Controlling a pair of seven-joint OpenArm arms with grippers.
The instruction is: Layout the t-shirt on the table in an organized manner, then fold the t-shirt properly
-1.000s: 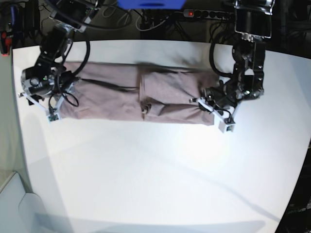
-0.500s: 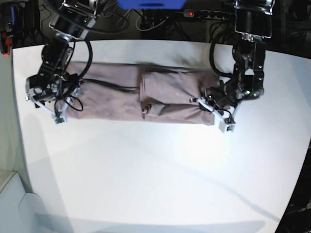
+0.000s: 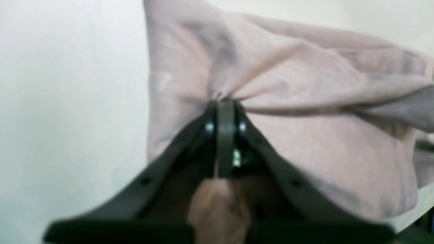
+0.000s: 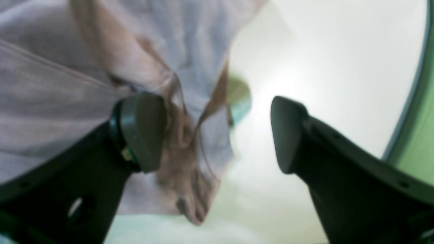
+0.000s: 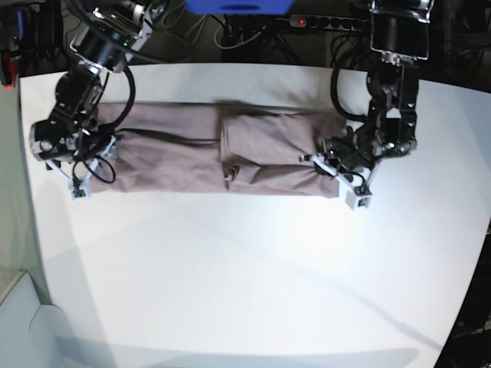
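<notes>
The mauve-pink t-shirt lies folded into a long strip across the far part of the white table. My left gripper is at the strip's right end. In the left wrist view it is shut on a pinch of the t-shirt, with creases running out from the pinch. My right gripper is at the strip's left end. In the right wrist view it is open, with a loose edge of the t-shirt hanging beside one finger and bare table behind.
A power strip and cables lie past the table's back edge, with a blue object at the top. A pale container stands off the front left corner. A green edge borders the table in the right wrist view.
My right gripper has shifted a little left, toward the outer edge of the shirt's left end. My left gripper and the shirt's right end have not moved.
</notes>
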